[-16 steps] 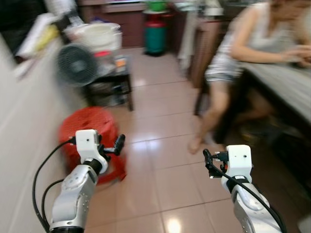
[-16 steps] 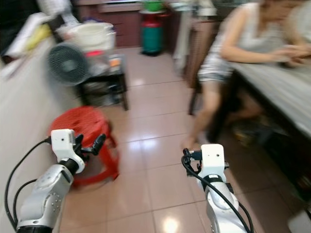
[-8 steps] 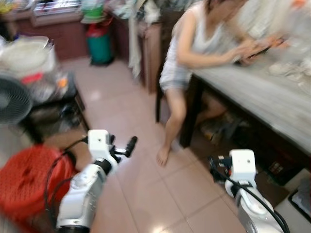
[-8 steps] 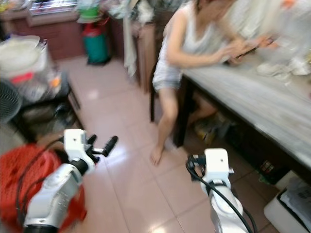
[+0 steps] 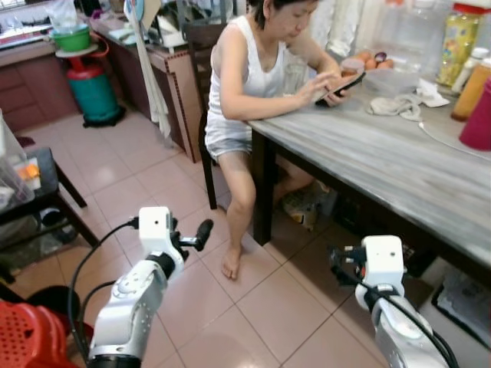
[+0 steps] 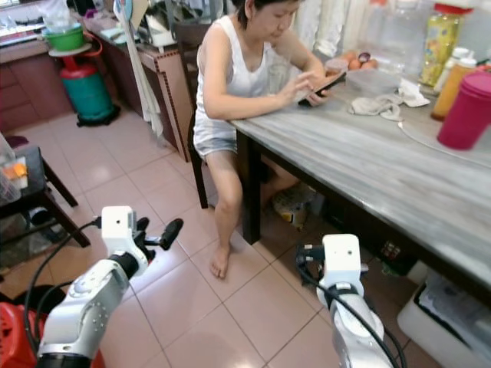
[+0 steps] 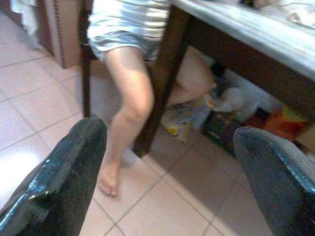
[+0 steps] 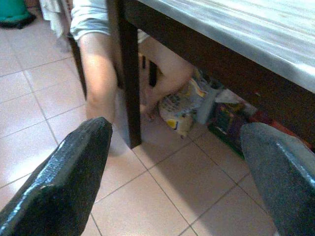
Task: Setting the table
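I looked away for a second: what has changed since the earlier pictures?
The view has swung right, from red stool and floor toward the grey table and the seated person. Both grippers, left and right, stay raised, open and empty.

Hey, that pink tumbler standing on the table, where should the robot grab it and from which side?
Probably around the middle of the pink tumbler's body, coming in level from the table's near edge. It stands upright with straight, slightly tapered sides and a lid on top, so a side pinch below the lid suits it. The right gripper, open and held low, is nearer than the left gripper.
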You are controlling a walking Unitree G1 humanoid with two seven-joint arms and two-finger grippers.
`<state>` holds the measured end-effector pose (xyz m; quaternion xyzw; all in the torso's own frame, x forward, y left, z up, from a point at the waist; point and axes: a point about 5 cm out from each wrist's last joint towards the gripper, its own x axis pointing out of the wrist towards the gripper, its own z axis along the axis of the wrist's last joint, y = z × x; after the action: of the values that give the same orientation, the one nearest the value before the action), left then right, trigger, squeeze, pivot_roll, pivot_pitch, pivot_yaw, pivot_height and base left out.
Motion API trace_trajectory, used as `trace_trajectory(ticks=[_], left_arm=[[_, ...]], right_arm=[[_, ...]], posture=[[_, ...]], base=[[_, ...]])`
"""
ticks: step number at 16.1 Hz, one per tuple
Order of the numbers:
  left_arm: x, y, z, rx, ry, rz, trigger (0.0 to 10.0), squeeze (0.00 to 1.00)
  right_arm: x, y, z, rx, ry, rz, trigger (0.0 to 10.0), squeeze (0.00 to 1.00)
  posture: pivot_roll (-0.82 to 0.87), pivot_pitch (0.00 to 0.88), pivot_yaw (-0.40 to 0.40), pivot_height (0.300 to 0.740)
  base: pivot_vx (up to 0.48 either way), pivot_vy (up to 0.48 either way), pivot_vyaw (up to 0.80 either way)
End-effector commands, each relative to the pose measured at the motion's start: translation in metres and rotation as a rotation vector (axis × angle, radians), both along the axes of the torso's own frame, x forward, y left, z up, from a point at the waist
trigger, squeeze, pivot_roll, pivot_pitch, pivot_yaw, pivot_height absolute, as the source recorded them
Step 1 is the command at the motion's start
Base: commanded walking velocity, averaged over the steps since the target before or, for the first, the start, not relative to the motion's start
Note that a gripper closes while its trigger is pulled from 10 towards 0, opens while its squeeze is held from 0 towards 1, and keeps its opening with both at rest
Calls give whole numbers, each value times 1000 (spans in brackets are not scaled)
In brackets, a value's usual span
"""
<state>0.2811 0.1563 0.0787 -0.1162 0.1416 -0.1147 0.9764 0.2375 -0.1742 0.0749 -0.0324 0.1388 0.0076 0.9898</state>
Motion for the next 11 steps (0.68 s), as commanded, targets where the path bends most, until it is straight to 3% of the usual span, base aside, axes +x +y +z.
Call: trace_trajectory(ticks=[1,3,9,11], left_arm=[[-3,13,-6,39,27,40,10000,0],[-3,13,-7,42,30,45,10000,0],[-1,12,-7,52,51,55,10000,0],[-1,13,-7,57,53,53,10000,0]], right_arm=[[0,8,0,22,1,15,10000,0],[0,7,-2,28,12,8,10000,0],[1,7,-3,37,23,3,10000,0],[1,7,-3,39,24,0,10000,0]], posture=[[-220,0,40,740],[-219,0,40,740],[-219,0,41,740],[-221,0,43,740]], base=[[0,0,0],[0,0,0],[0,0,-718],[0,0,-303]])
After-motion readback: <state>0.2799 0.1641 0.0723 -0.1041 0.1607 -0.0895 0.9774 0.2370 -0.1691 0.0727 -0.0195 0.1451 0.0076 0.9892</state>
